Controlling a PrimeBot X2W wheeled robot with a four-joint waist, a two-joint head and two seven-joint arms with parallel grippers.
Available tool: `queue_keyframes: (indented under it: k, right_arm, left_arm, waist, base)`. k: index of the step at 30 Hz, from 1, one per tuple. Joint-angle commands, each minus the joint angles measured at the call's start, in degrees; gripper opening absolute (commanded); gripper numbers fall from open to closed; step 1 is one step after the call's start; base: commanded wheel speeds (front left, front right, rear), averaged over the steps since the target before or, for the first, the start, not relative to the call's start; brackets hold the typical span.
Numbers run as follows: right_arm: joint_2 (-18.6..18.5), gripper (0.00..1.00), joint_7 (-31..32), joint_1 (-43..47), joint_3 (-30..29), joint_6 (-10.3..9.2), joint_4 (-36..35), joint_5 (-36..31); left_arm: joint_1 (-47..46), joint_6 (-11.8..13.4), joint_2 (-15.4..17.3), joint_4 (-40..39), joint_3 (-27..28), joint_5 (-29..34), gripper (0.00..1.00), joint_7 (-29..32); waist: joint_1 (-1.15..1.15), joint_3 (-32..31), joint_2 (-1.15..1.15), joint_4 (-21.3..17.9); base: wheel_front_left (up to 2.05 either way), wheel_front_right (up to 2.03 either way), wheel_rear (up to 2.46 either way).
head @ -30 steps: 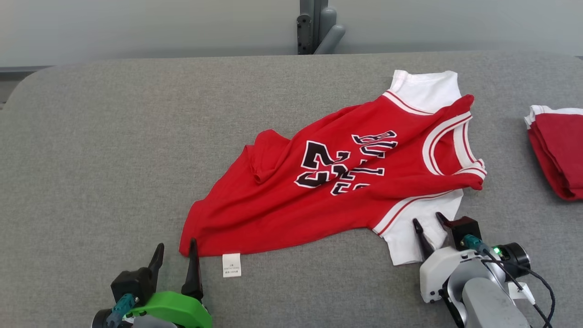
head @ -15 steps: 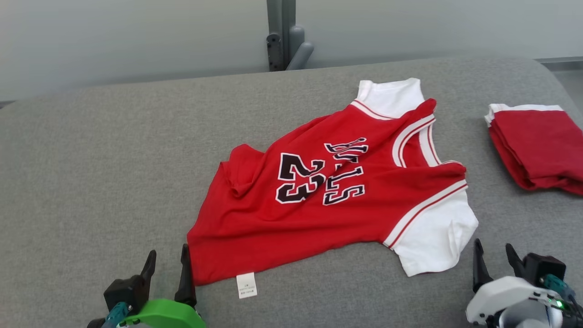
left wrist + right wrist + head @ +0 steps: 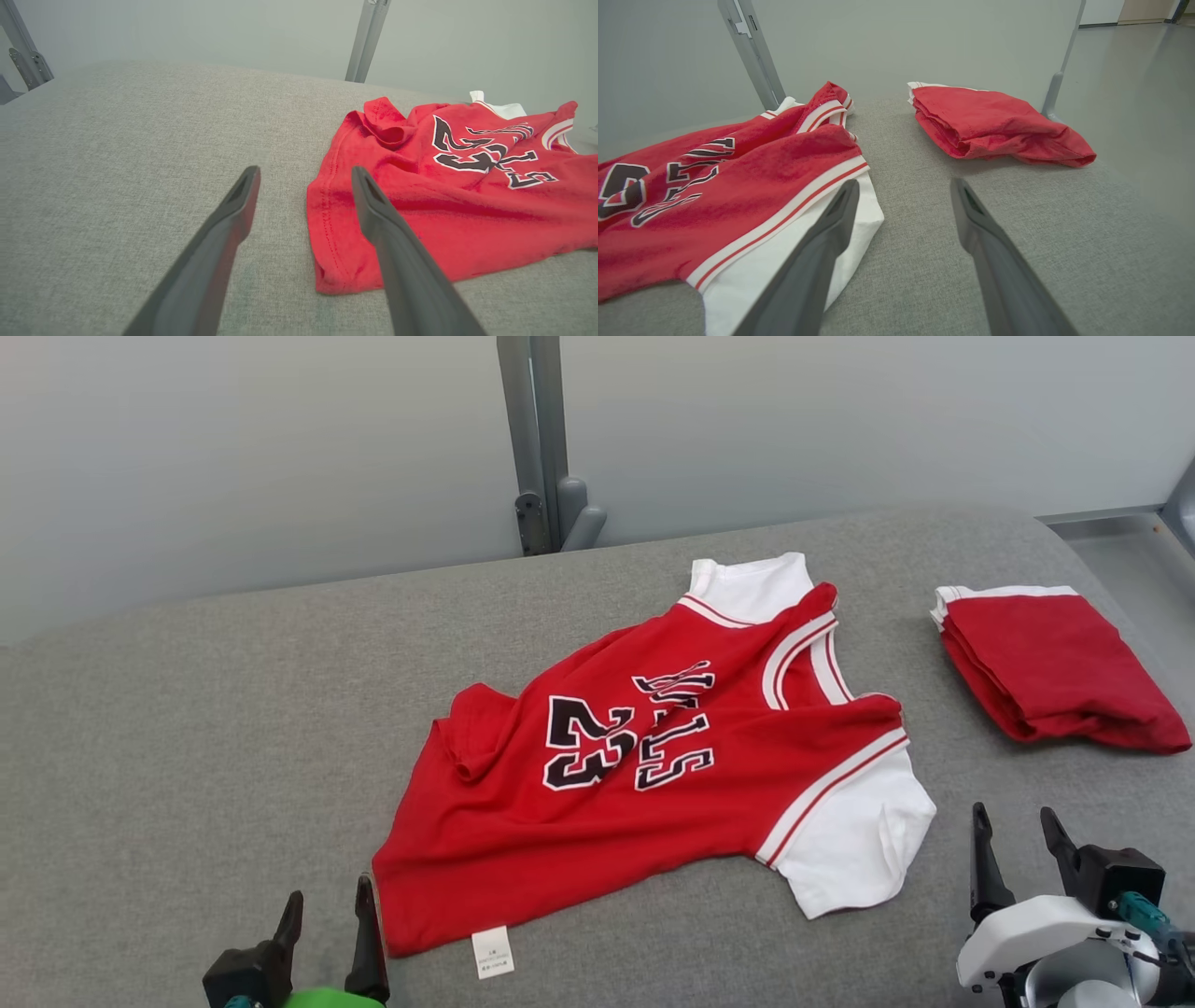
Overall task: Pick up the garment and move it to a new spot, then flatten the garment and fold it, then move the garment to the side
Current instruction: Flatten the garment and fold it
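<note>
Red garment (image 3: 644,784) lies rumpled on bench (image 3: 187,728). My left pincer (image 3: 331,889) at its hem, right pincer (image 3: 1013,810) near its sleeve: both wide apart, empty.

The print on the small white tag (image 3: 492,952) at the hem of the jersey (image 3: 644,821) is too small to read, and a crease across the chest swallows part of the word beside the 23. The head view's bottom edge cuts off my left gripper (image 3: 330,889) below its fingers and much of my right gripper (image 3: 1013,810), and the jersey runs off the side of both wrist views.
</note>
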Motion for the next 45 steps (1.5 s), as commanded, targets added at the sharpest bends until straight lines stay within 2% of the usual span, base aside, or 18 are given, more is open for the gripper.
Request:
queue_keyframes:
  k: [1,10,20,21,22,23,24,25,34,43,44,45]
  right_arm:
    - [-0.20,1.00,-0.01,0.57,0.36,-0.07,-0.31,0.14]
    - [-0.20,1.00,0.00,0.67,3.43,-0.07,1.14,-0.85]
    - [-0.21,1.00,0.00,-1.49,4.29,-0.07,1.56,-2.63]
    - [-0.19,1.00,0.00,-1.60,4.45,-0.07,1.52,-3.10]
    - [-0.19,1.00,0.00,-1.86,4.53,-0.07,1.57,-3.15]
    - [-0.21,1.00,0.00,-2.17,4.64,-0.07,1.65,-3.32]
    - [-0.20,1.00,0.00,-2.38,4.90,-0.07,1.87,-3.62]
    - [-0.18,1.00,0.00,-2.57,5.08,-0.07,2.23,-3.58]
    - [-0.20,1.00,-0.01,-5.89,6.54,-0.07,6.19,-4.99]
    - [-0.17,1.00,0.00,-9.35,3.75,-0.07,12.61,-9.84]
    - [-0.18,0.93,0.00,-9.77,3.44,-0.07,13.18,-9.75]
    - [-0.24,0.15,-0.01,-10.00,3.18,-0.07,13.74,-10.60]
  left_arm:
    - [1.00,-0.29,0.22,0.17,0.13,0.28,1.00,0.00]
    - [-0.69,-2.74,0.24,7.59,-5.27,-3.71,1.00,-0.01]
    - [-4.39,-1.61,0.23,10.94,-7.61,-6.61,1.00,0.00]
    - [-4.69,-1.59,0.24,11.14,-7.80,-6.50,0.76,0.00]
    - [-4.92,-1.90,0.23,11.38,-8.06,-6.72,0.48,0.00]
    - [-5.17,-1.99,0.23,11.44,-8.21,-6.83,0.36,0.00]
    - [-5.34,-1.97,0.23,11.54,-8.32,-6.91,0.12,0.00]
    - [-5.38,-1.92,0.23,11.66,-8.40,-6.86,0.00,0.00]
    - [-6.28,-1.89,0.24,11.60,-8.54,-5.88,0.00,0.00]
    - [-7.37,-2.37,0.23,11.71,-9.27,-6.21,0.00,0.05]
    - [-7.41,-2.32,0.24,11.64,-9.25,-6.17,0.00,0.05]
    - [-7.46,-2.31,0.24,11.58,-9.22,-6.12,0.00,0.05]
  waist:
    - [0.00,-0.57,0.00,0.68]
    - [0.00,1.98,0.00,1.23]
    - [0.00,5.54,0.00,1.16]
    - [0.00,5.75,0.00,1.17]
    - [0.00,5.89,0.00,1.15]
    - [0.00,5.99,0.00,1.15]
    - [0.00,6.08,0.00,1.18]
    - [0.00,6.20,0.00,1.25]
    - [0.00,7.86,0.00,2.56]
    - [0.00,9.47,0.00,3.81]
    - [0.00,9.63,0.00,3.88]
    - [0.00,9.77,0.00,3.93]
  base:
    - [0.00,0.00,0.00]
    - [0.00,0.00,0.00]
    - [0.00,0.00,0.00]
    - [0.00,0.00,0.00]
    - [0.00,0.00,0.00]
    - [0.00,0.00,0.00]
    - [0.00,0.00,0.00]
    - [0.00,0.00,0.00]
    - [0.00,0.00,0.00]
    - [0.00,0.00,0.00]
    - [0.00,0.00,0.00]
    - [0.00,0.00,0.00]
